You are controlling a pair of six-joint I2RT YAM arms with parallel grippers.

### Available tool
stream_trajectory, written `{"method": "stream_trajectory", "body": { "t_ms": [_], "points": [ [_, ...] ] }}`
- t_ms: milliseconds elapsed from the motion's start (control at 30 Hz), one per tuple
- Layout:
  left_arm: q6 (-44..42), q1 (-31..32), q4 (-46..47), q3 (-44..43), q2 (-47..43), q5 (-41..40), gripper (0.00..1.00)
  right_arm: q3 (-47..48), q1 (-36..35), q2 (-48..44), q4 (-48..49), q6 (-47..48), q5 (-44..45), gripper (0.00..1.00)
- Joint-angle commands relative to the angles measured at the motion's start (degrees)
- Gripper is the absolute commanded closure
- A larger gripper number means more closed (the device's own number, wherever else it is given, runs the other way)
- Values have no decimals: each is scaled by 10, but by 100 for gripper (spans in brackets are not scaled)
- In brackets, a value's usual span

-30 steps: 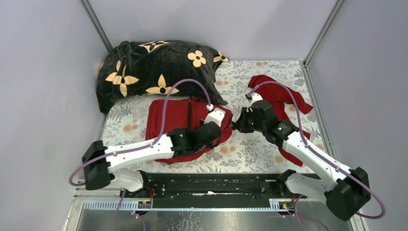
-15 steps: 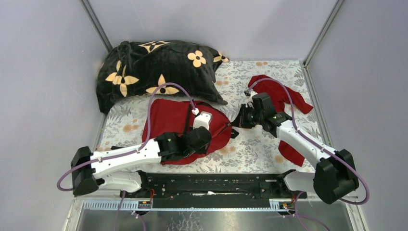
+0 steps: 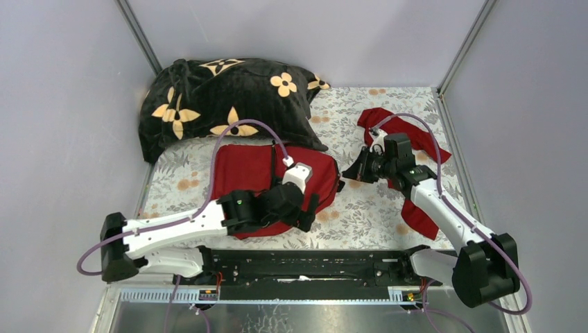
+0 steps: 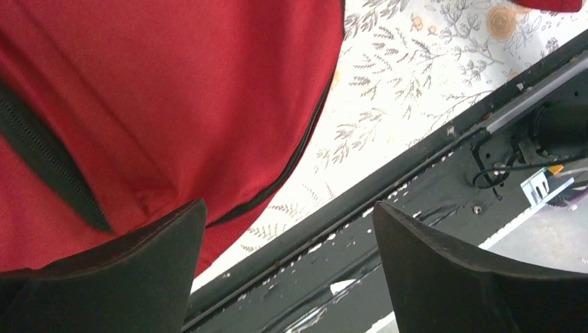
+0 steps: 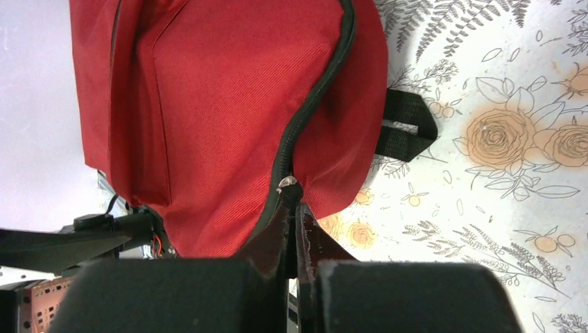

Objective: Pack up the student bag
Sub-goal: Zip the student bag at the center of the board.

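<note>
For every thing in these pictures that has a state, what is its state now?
student bag: lying flat, zipper looks closed above the pull.
left gripper: open, over the bag's near edge.
right gripper: shut, apparently pinching the zipper pull.
red garment: crumpled, outside the bag.
blanket: bundled, outside the bag.

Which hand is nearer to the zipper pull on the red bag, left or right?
Right. The right hand is closed at the zipper pull; the left hand hangs open over the student bag's near edge, away from it.
</note>
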State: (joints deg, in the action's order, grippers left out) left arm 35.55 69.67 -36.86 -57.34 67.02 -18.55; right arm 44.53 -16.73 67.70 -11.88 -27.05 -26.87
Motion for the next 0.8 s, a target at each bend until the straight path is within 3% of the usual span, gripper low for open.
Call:
{"method": "stream_trajectory", "body": {
  "t_ms": [0,133,367,533,600,633,667,700,767],
  "points": [
    [-27,2,59,-38,58,-21,6,-11,-13,-46,-15,4,14,100],
    [-36,3,90,-72,121,-36,19,-28,-13,-56,-31,15,28,100],
    [-26,1,125,-127,221,-125,24,-31,-13,-48,-40,24,25,100],
    [-8,-29,143,-123,270,-110,39,-38,-13,-44,-46,28,24,100],
    [3,-34,151,-112,275,-108,56,-48,-13,-44,-45,26,22,100],
    [6,-35,155,-105,273,-106,70,-53,-13,-44,-45,26,24,100],
    [15,-37,152,-100,269,-106,93,-56,-13,-43,-46,27,30,100],
    [29,-39,144,-94,265,-104,100,-60,-13,-42,-46,27,35,100],
    [43,-40,141,-72,254,-84,100,-70,-13,-36,-35,25,37,100]
  ]
}}
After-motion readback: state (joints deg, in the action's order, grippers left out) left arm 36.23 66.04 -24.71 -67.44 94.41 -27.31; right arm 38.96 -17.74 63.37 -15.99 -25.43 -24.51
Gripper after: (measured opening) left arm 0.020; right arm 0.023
